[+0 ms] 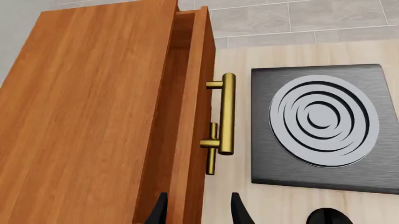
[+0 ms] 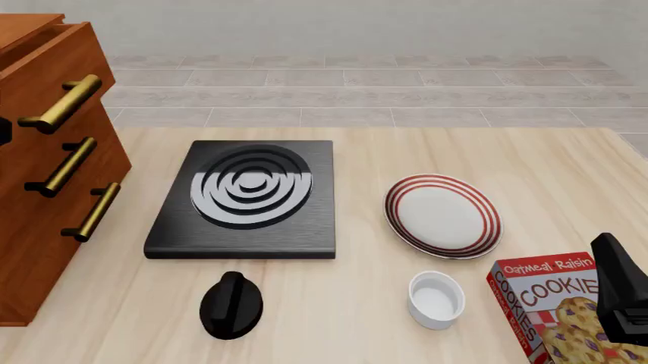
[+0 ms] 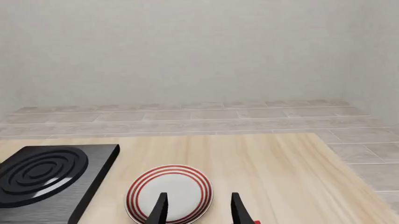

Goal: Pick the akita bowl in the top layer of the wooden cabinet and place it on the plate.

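Front view, items as I count them on the desk (image 2: pixel 405 152): one wooden cabinet (image 2: pixel 41 227) at the left edge, with three drawers and three brass bar handles; its top layer (image 2: pixel 45 57) stands pulled out a little. One black square stove (image 2: pixel 243 201) with white rings sits near the middle, and one black knob-like object (image 2: pixel 231 305) lies just in front of it. One plate (image 2: pixel 442 215), white with red rings at the rim, rests to the right of the stove and carries nothing. One plain white cup (image 2: pixel 436 300) stands near the plate's front edge, and I see nothing in it. One red box (image 2: pixel 552 307) at the right front reads "Oatmeal Raisin COOKIES", the last letters partly hidden by my right arm. The akita bowl shows in none of my views; from the left wrist view only a dark narrow slot of the top layer's inside is seen, so I cannot tell its contents. My left pincer (image 1: pixel 198 210) hovers over the drawer front with fingers apart, gripping nothing. My right pincer (image 3: pixel 198 210) hangs by the red box, fingers likewise apart and bare.
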Controlling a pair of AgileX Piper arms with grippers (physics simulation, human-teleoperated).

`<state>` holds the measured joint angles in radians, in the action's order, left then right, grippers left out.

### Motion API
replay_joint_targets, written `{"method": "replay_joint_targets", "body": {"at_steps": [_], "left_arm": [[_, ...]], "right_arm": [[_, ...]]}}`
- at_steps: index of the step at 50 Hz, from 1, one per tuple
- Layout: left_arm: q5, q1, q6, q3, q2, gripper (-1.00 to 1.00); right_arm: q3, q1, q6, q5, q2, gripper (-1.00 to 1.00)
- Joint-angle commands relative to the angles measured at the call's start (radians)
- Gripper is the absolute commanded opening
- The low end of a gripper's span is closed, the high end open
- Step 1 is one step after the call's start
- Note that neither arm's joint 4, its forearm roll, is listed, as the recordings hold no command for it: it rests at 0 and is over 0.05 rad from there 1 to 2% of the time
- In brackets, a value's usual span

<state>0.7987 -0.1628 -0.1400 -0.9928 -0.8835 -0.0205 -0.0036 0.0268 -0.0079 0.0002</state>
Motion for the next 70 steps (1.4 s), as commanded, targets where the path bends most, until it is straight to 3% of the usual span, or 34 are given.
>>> {"method": "replay_joint_targets", "body": {"at_steps": [1, 33, 70], "left_arm": [[0.025, 0.057, -0.014, 0.092, -0.109, 1.0], [0.049, 0.166, 0.046, 0.051, -0.162, 1.0], [0.105, 0.231, 0.038, -0.042, -0.201, 1.0]], "right_arm": [[0.002, 0.0, 0.004, -0.003, 0.0, 1.0], [0.003, -0.003, 0.011, -0.004, 0.0, 1.0], [0.0, -0.003, 0.011, -0.002, 0.0, 1.0]]}}
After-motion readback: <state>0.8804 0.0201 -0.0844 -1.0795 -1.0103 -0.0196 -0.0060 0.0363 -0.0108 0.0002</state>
